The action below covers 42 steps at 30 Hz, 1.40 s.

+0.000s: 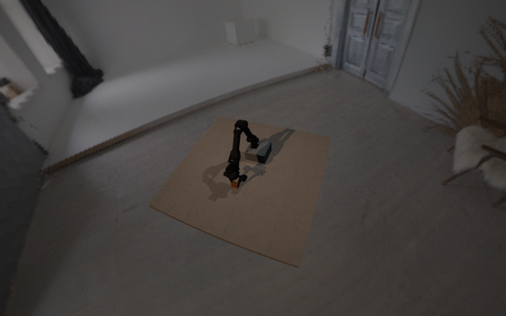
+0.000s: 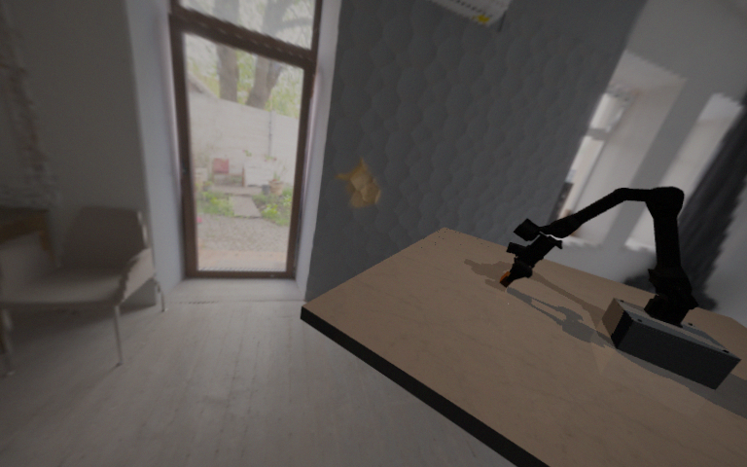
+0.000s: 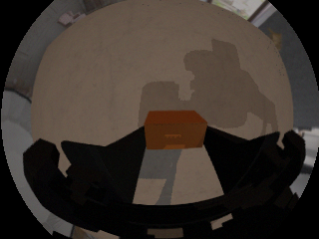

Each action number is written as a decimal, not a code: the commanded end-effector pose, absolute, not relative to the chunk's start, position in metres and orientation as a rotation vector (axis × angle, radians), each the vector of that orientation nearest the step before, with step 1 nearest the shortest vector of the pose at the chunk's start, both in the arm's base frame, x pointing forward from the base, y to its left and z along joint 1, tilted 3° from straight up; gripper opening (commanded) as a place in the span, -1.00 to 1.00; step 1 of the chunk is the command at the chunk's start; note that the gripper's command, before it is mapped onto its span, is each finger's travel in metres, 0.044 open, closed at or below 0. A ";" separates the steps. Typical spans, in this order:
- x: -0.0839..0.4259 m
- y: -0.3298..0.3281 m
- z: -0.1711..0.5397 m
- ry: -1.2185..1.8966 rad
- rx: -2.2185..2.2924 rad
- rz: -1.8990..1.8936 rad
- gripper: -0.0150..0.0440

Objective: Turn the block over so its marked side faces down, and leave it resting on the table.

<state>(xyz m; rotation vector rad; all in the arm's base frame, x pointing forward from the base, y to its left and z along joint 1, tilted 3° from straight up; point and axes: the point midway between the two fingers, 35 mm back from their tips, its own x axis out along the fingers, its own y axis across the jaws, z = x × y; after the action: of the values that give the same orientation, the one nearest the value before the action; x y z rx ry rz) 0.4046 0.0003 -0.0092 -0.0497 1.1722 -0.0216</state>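
An orange block (image 1: pixel 234 184) (image 2: pixel 504 278) (image 3: pixel 174 130) is held between the two black fingers of my gripper (image 1: pixel 236 182) (image 2: pixel 506 280) (image 3: pixel 174 129). The gripper is shut on it, one finger at each end. In the exterior view the gripper leans, pointing down and outward from the base, with the block a little above the table (image 1: pixel 283 223) (image 2: pixel 418 330) (image 3: pixel 90 80). The wrist view shows the block's darker upper face and a face towards the camera with a faint lighter pattern. I cannot tell whether that pattern is the mark. The other faces are hidden.
The arm's grey box-shaped base (image 1: pixel 259 151) (image 2: pixel 671 346) stands on the table behind the gripper. Shadows of the arm and gripper fall across the table. The near table edge (image 1: pixel 223 237) (image 2: pixel 408 382) shows in the top and exterior views.
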 end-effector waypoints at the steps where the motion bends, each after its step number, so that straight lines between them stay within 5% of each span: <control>1: 0.403 0.001 -0.007 1.100 -0.054 -0.014 -0.49; 42: 0.412 -0.002 -0.043 0.591 -0.039 -0.007 -0.49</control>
<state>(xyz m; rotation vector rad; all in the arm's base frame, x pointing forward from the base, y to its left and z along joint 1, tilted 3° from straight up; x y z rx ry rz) 0.4170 -0.0014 -0.0359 -0.0415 0.6254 -0.0089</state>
